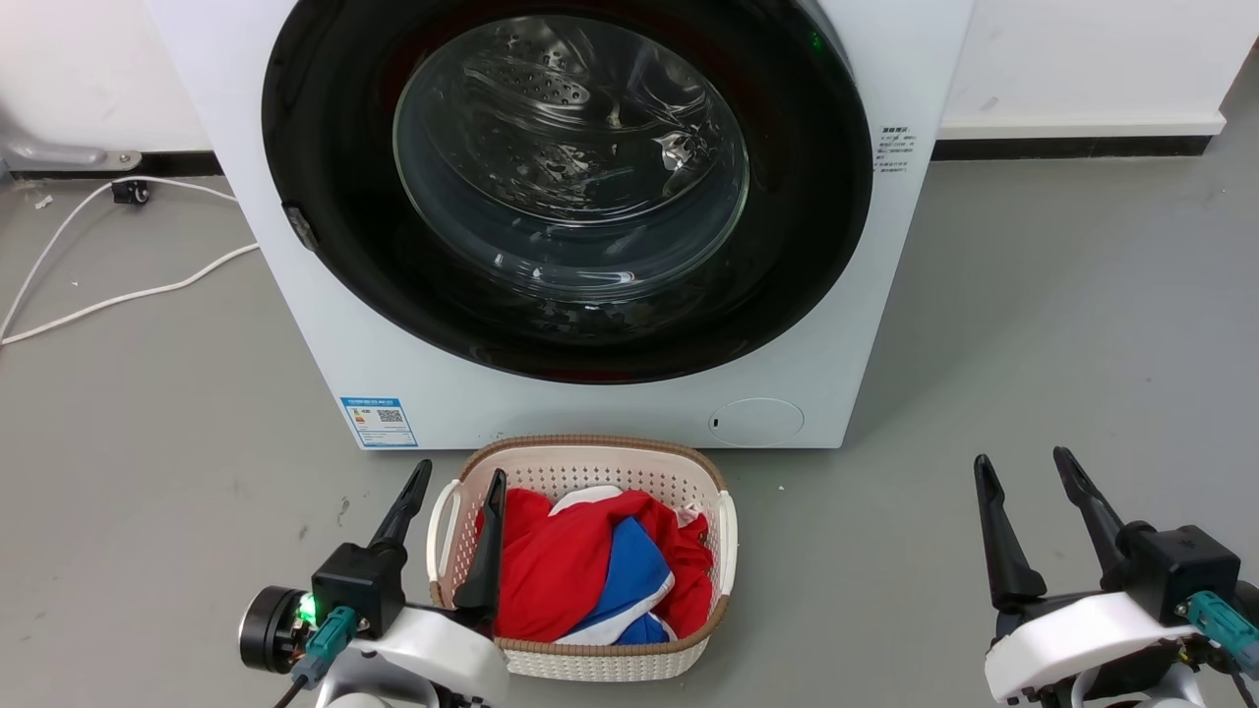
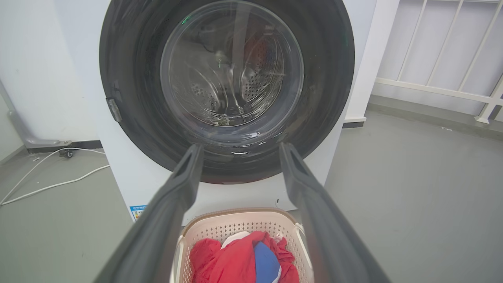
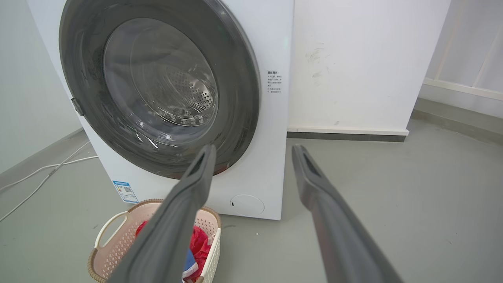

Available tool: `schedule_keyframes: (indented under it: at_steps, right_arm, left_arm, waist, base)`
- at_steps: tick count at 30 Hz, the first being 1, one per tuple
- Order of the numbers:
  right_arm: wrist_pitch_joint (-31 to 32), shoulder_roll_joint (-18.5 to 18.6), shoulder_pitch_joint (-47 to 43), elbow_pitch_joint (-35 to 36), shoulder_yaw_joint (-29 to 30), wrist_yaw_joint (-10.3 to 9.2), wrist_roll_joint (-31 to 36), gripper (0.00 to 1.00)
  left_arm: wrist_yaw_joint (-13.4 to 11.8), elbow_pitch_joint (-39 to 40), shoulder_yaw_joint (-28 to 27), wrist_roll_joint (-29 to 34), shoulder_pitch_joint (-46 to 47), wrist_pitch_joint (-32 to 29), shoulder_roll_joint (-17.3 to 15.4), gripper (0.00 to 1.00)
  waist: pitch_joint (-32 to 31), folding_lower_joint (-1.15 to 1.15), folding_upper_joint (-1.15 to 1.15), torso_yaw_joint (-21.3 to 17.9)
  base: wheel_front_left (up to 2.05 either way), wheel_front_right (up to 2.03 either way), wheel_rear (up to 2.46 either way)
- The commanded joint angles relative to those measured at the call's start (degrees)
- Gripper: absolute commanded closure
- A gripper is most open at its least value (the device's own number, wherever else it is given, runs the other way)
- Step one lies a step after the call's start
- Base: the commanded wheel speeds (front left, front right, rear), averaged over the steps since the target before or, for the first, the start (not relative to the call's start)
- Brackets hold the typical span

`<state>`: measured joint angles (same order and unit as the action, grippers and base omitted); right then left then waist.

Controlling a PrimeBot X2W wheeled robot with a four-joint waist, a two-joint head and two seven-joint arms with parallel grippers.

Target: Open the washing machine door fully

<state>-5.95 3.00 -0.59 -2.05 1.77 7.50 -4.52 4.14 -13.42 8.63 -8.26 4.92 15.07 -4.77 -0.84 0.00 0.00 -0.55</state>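
Left pincer and right pincer — both spread empty — face one shut washing machine door, one basket.

Grey floor, white wall, white railing

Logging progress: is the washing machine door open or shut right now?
Shut. The washing machine door sits flush against the front of the washing machine in all three views, with no gap showing at its rim.
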Motion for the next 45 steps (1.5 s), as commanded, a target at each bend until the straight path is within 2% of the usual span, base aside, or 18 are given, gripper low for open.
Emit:
schedule_keyframes:
  at_steps: [1, 7, 8, 9, 10, 18, 22, 24, 32, 42, 45]
  right_arm:
    - [0.0, -0.2, 0.2, -0.2, 0.0, -0.01, -0.2, 0.00]
    - [0.0, -0.2, 0.3, -0.5, 0.2, -0.01, -0.2, 0.00]
    - [0.2, -0.2, 0.3, -0.6, 0.2, -0.01, -0.4, 0.09]
    - [0.3, -0.2, 0.3, -0.6, 0.1, -0.01, -0.5, 0.63]
    - [0.3, -0.2, 0.3, -0.7, 0.1, -0.01, -0.9, 1.00]
    - [1.6, -0.2, 0.1, -1.0, 0.5, -0.01, -2.6, 1.00]
    - [3.5, -0.2, 0.0, -2.2, 2.1, -0.01, -10.5, 1.00]
    - [5.1, -0.2, -0.1, -3.5, 2.7, -0.01, -18.3, 1.00]
    - [8.2, -0.2, 0.9, -6.9, 4.0, -0.01, -37.1, 1.00]
    - [8.5, -0.1, 6.8, -10.5, 4.3, 0.00, -75.7, 1.00]
    - [8.8, -0.1, 8.7, -11.2, 5.0, -0.01, -79.6, 1.00]
  left_arm:
    - [0.2, -0.2, -0.2, -0.1, 0.5, 0.2, 0.1, 0.00]
    - [0.3, -0.6, -0.6, 0.1, 0.7, 0.2, 0.4, 0.00]
    - [0.3, -0.7, -0.7, 0.1, 0.7, 0.2, 0.4, 0.00]
    - [0.3, -0.7, -0.7, 0.2, 0.7, 0.2, 0.5, 0.00]
    - [0.3, -0.7, -0.8, 0.2, 0.8, 0.2, 0.5, 0.00]
    - [0.5, -1.2, -1.0, 0.4, 0.8, 0.2, 0.7, 0.00]
    - [0.6, -1.3, -1.1, 0.5, 0.8, 0.2, 0.8, 0.00]
    - [0.7, -1.2, -1.1, 0.5, 0.7, 0.2, 0.9, 0.00]
    - [1.1, 0.0, -0.6, 0.3, 0.7, 0.2, 1.2, 0.00]
    - [1.3, 2.4, -0.2, 0.6, 2.5, 0.2, 1.5, 0.00]
    - [1.3, 2.7, -0.2, 0.6, 2.9, 0.2, 1.5, 0.00]
  waist:
    - [0.0, 0.00, 0.00, 0.0]
    - [0.0, 0.00, 0.00, 0.1]
    - [0.0, 0.00, 0.00, 0.1]
    - [0.0, 0.00, 0.00, 0.1]
    - [-0.1, 0.00, 0.00, 0.2]
    - [-0.1, 0.00, 0.00, 0.4]
    - [-0.1, 0.00, 0.00, 0.4]
    - [-0.1, 0.00, 0.00, 0.4]
    - [0.7, 0.00, 0.00, 0.4]
    - [4.7, 0.00, 0.00, 0.5]
    - [5.7, 0.00, 0.00, 0.5]
  base:
    - [0.00, 0.00, 0.00]
    - [0.00, 0.00, 0.00]
    - [0.00, 0.00, 0.00]
    - [0.00, 0.00, 0.00]
    - [0.00, 0.00, 0.00]
    - [0.00, 0.00, 0.00]
    - [0.00, 0.00, 0.00]
    - [0.00, 0.00, 0.00]
    - [0.00, 0.00, 0.00]
    - [0.00, 0.00, 0.00]
    - [0.00, 0.00, 0.00]
